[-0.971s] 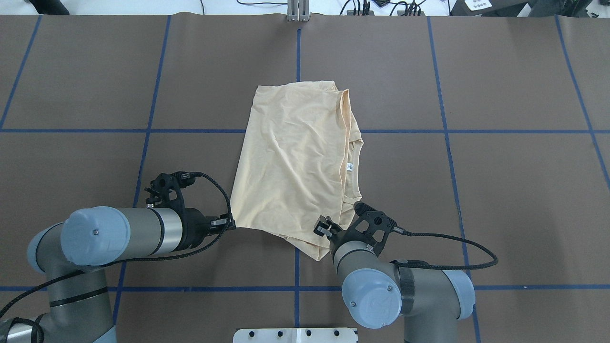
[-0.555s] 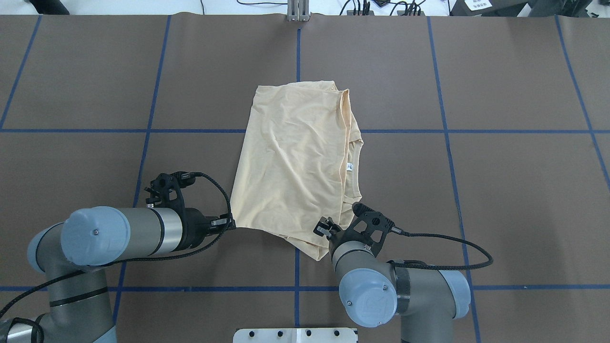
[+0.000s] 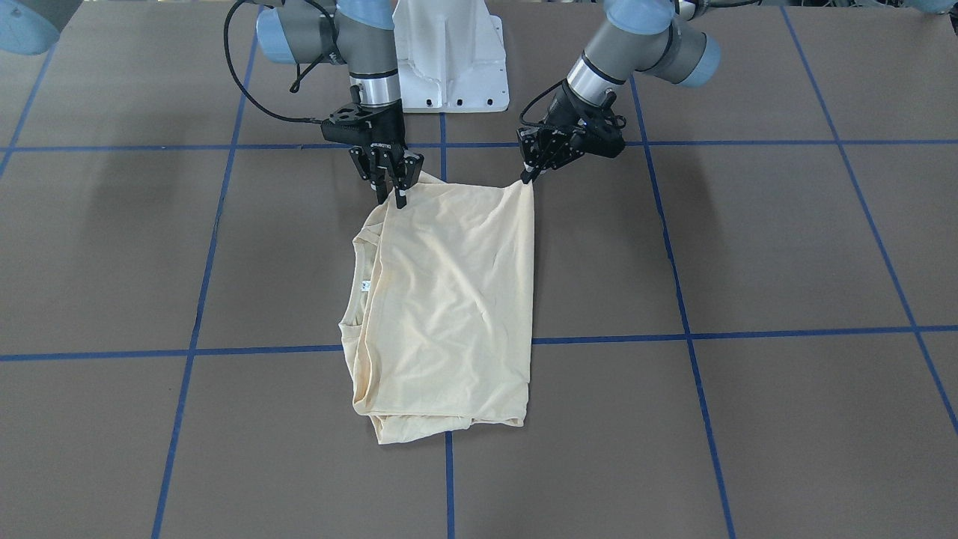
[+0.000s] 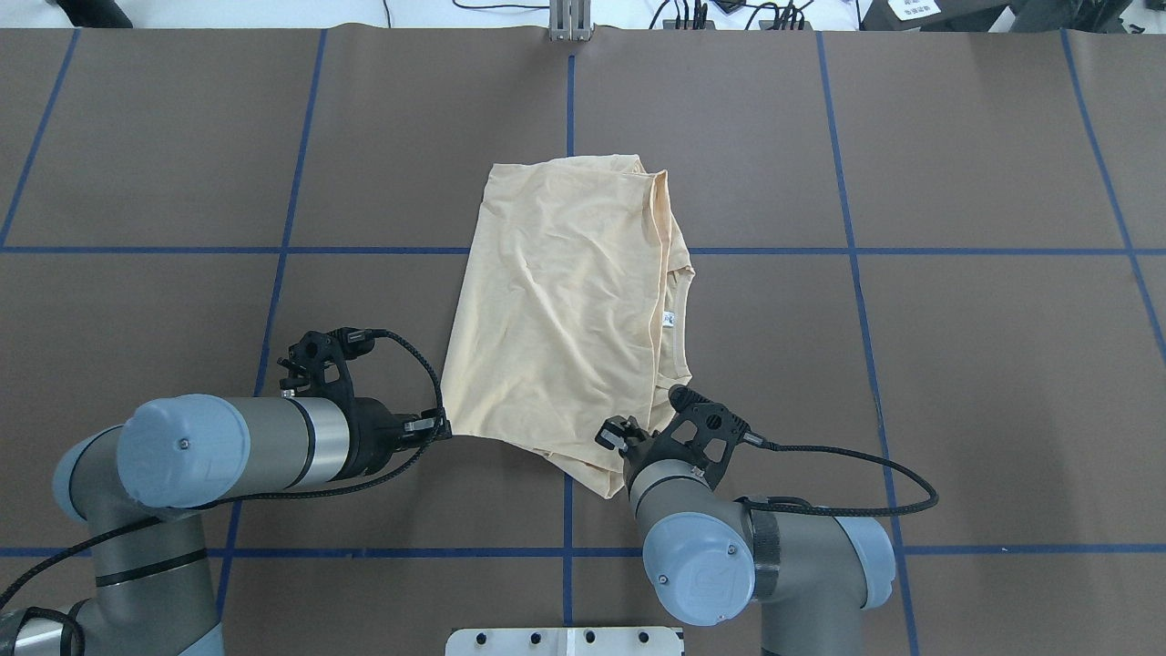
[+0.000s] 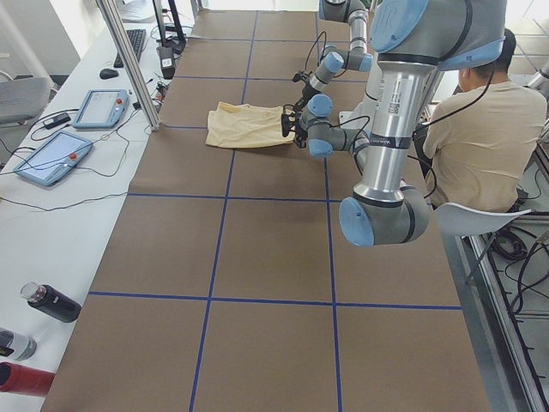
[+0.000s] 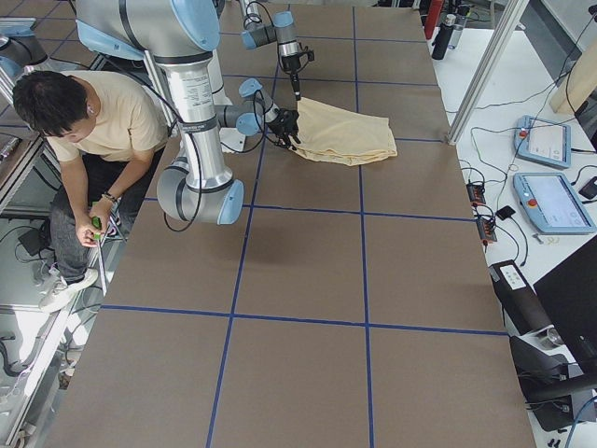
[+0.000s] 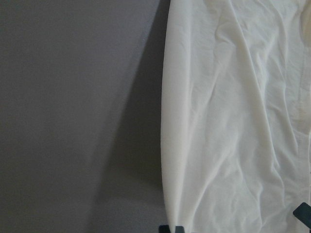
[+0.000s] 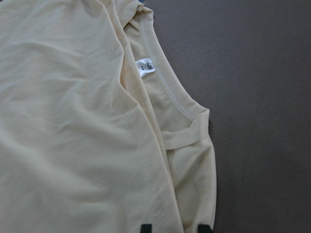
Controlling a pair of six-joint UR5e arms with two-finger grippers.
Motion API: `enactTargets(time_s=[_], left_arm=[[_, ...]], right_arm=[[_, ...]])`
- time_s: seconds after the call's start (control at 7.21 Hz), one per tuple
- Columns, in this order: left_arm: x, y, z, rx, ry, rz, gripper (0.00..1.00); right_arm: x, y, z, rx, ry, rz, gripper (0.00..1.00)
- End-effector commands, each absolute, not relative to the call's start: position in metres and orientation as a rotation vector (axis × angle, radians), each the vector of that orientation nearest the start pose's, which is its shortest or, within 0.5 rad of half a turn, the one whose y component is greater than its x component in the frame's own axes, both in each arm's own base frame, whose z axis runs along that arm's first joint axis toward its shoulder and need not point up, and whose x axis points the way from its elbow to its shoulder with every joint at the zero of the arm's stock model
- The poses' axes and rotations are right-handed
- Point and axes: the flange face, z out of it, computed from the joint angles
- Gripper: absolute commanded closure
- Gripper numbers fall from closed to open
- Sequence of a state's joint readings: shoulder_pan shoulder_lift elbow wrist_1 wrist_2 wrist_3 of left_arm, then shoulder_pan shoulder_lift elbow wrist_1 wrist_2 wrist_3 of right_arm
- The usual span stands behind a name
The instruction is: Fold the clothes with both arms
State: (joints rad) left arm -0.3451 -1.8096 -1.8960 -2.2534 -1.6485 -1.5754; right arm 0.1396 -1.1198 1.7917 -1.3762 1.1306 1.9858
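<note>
The cream shirt [image 4: 565, 310] lies folded lengthwise mid-table, also seen in the front view [image 3: 449, 299]; its white neck label [image 4: 668, 320] shows at the open side. No print shows. My left gripper [image 3: 528, 178] is shut on the shirt's near corner, fingertips together at the cloth edge [image 7: 171, 228]; from overhead it sits at that corner [image 4: 444, 428]. My right gripper [image 3: 392, 198] is open, its fingers standing a little apart over the other near corner [image 8: 175, 228], cloth between them. From overhead the right wrist hides most of that corner [image 4: 612, 437].
The white pedestal base [image 3: 449, 67] stands at the robot's side of the table. A seated person [image 5: 480, 120] is behind the robot. Touch pendants [image 5: 51, 154] and bottles [image 5: 47, 300] sit on the white bench beyond the brown mat. A metal post [image 4: 569, 18] rises at the far edge.
The right arm's elbow and wrist have shifted a little to the left, over the near corner of the shirt. The left arm and the shirt have stayed put.
</note>
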Motion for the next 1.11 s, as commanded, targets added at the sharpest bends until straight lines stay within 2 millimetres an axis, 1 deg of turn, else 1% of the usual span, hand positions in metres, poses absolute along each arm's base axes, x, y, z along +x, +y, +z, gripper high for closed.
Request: enactTargets(time_s=[0.0,0.14,0.28,0.42,0.55,0.69,0.83,0.97], left_arm=[[0.483,-0.307,0.302,0.145,1.245,-0.254,1.00],[0.483,-0.307,0.302,0.144,1.245,-0.253,1.00],[0.483,-0.307,0.301,0.145,1.247,-0.252,1.00],[0.484,-0.306,0.301,0.144,1.247,-0.250,1.00],[0.484,-0.306,0.300,0.144,1.248,-0.248,1.00],[0.482,-0.305,0.297,0.144,1.254,-0.246,1.00],[0.479,-0.305,0.293,0.145,1.264,-0.245,1.00],[0.470,-0.302,0.281,0.152,1.290,-0.243,1.00]], right_arm=[[-0.595,-0.261,0.283,0.302,-0.920,0.703,0.63],[-0.595,-0.261,0.283,0.302,-0.920,0.703,0.67],[-0.595,-0.261,0.283,0.302,-0.920,0.703,0.77],[-0.594,-0.261,0.284,0.308,-0.916,0.692,1.00],[-0.593,-0.261,0.284,0.313,-0.917,0.681,1.00],[-0.584,-0.266,0.277,0.330,-0.921,0.644,1.00],[-0.564,-0.264,0.261,0.366,-0.944,0.553,1.00],[-0.542,-0.261,0.250,0.360,-0.976,0.544,1.00]])
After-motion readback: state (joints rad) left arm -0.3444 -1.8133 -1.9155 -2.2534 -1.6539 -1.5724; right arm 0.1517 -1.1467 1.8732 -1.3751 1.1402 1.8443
